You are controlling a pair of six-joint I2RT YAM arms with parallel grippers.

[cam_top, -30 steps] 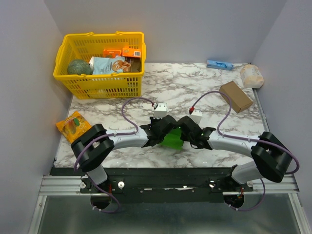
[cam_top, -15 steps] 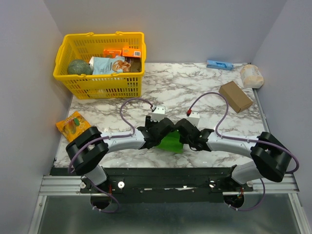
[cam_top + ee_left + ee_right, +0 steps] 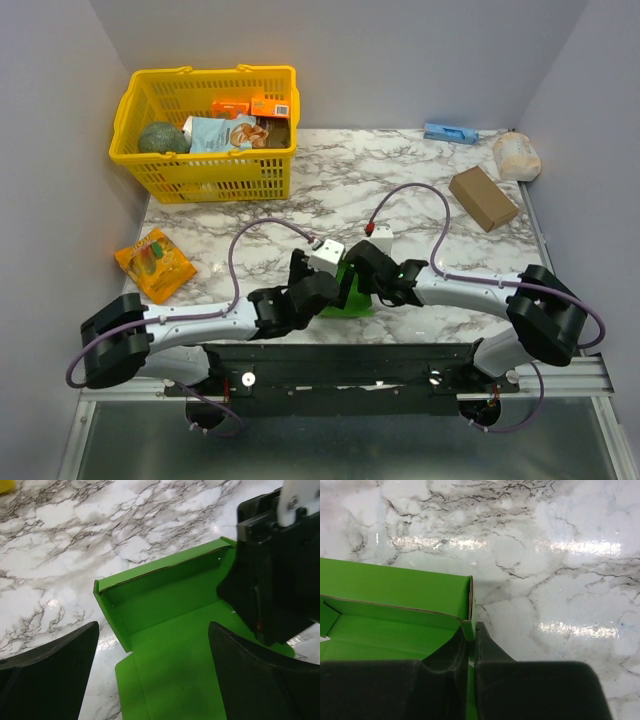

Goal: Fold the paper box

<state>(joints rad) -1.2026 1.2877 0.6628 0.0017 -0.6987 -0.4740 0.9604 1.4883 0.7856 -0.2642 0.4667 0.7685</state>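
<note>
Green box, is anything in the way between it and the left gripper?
No, nothing visible. The left gripper hangs open right above the box with only air between. The right gripper pinches the box's wall off to one side.

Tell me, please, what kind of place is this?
Probably a robot test cell: plain grey walls enclose a marble-patterned table, and a left arm and a right arm are mounted on a metal rail.

Fingers [image 3: 492, 652] pinching paper box [image 3: 395, 587] wall, marble table [image 3: 545, 555] beneath.
</note>
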